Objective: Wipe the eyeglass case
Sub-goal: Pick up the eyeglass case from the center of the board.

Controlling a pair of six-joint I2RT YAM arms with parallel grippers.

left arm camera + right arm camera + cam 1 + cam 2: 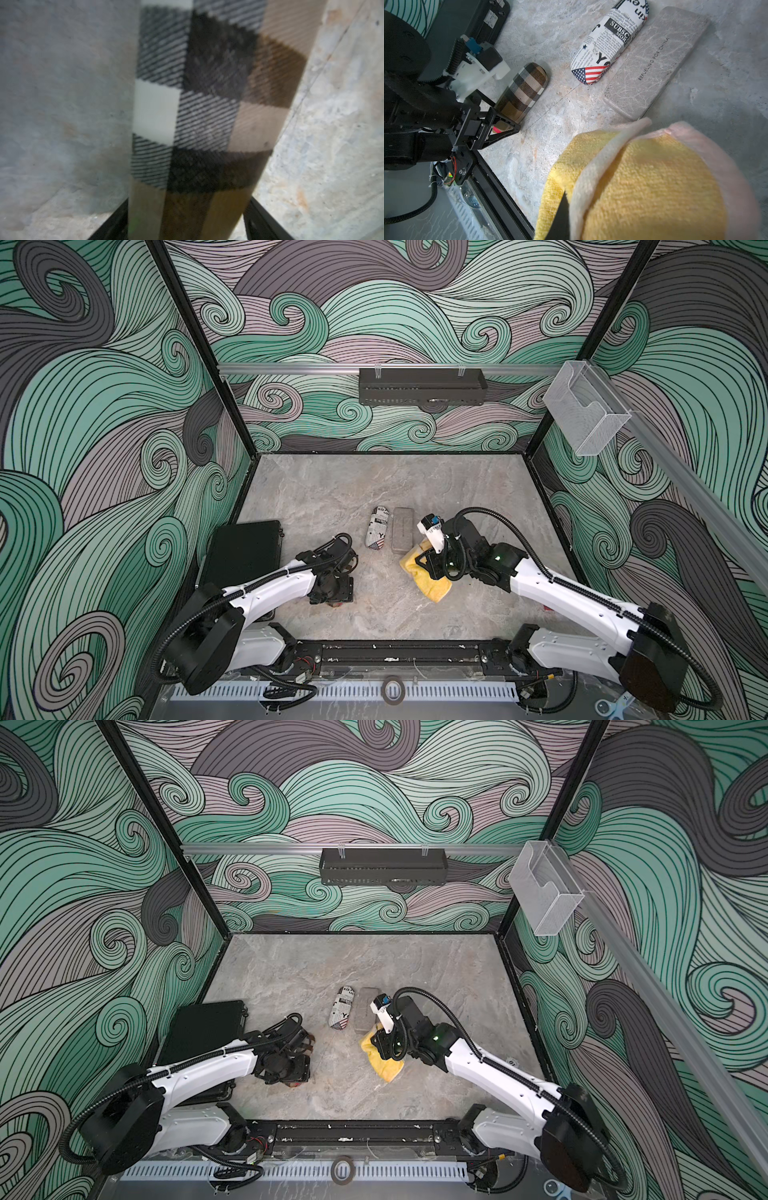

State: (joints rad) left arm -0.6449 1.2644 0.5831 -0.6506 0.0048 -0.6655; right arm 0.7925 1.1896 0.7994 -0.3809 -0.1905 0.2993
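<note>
Lying btwn L gripper [503, 124] jaws: plaid case [522, 91].

The grey marbled tabletop [332, 489] carries a flat grey case [402, 529]. A newspaper-print case [377, 526] lies just beside it on the left, roughly parallel. A yellow cloth [432, 589] hangs from the right gripper near the grey case's near end. A plaid case [522, 91] lies left of it and nearer the robot. A black hard case [245, 551] sits well to the grey case's left, at the table's edge.
</note>
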